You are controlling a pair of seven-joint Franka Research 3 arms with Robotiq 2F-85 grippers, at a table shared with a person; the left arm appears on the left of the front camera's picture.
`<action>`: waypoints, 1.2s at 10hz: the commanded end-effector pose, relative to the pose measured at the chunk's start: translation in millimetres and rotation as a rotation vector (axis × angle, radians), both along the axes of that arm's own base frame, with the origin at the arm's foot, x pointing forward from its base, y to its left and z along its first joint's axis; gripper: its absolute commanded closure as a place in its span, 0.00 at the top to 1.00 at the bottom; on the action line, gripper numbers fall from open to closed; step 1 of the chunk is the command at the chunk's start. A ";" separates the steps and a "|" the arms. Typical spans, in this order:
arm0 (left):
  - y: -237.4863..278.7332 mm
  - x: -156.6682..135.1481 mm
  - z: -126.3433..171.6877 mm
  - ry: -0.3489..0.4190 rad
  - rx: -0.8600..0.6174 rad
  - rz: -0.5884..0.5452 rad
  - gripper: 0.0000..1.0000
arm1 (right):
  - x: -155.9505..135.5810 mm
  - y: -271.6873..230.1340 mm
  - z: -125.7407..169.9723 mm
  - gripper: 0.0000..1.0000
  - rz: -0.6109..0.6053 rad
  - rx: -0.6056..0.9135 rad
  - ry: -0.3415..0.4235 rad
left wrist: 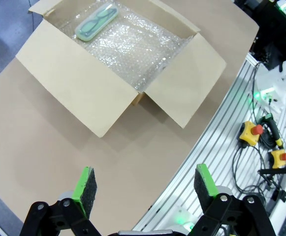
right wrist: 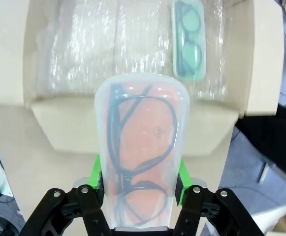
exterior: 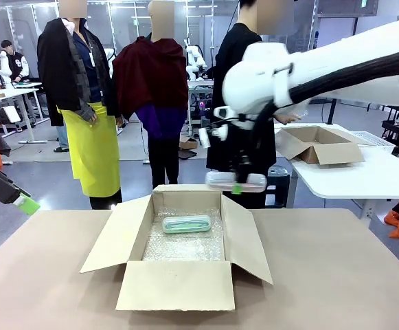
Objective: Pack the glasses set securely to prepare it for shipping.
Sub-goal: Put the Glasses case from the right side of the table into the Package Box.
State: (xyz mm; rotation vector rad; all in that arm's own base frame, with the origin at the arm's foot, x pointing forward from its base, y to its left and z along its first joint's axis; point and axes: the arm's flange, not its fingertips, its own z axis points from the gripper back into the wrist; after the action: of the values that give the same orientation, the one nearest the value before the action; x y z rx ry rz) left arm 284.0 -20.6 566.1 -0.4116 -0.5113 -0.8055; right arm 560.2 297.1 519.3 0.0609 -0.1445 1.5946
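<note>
One case packed, one to go: the right gripper [right wrist: 140, 173] clamps the pale pink case [right wrist: 142, 147] flat between its green pads, above the edge of the open cardboard box [exterior: 175, 285]. Ahead of its fingertips the mint green case [right wrist: 187, 39] lies on bubble wrap [left wrist: 133, 49], with room alongside. The left gripper [left wrist: 145, 183] hangs spread and empty, apparently keeping clear.
</note>
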 end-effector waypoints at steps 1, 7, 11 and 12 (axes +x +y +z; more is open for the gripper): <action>1.1 -1.4 0.3 0.001 0.003 -0.004 1.00 | 15.0 38.8 2.1 0.36 -0.034 -0.042 -0.008; 1.1 -1.4 0.3 0.001 0.003 -0.004 1.00 | 10.4 139.5 -44.9 0.36 -0.135 -0.056 0.016; 1.1 -1.4 0.3 0.001 0.003 -0.004 1.00 | 17.7 144.0 -112.6 0.36 -0.101 -0.090 0.003; 1.1 -1.4 0.3 0.001 0.003 -0.004 1.00 | 20.8 144.6 -125.9 0.36 -0.101 -0.094 0.034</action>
State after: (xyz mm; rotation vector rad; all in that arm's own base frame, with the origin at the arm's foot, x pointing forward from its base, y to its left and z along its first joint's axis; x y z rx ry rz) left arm 284.1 -20.6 566.0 -0.4114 -0.5110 -0.8053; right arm 579.7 437.6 395.7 0.0244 -0.0387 1.4985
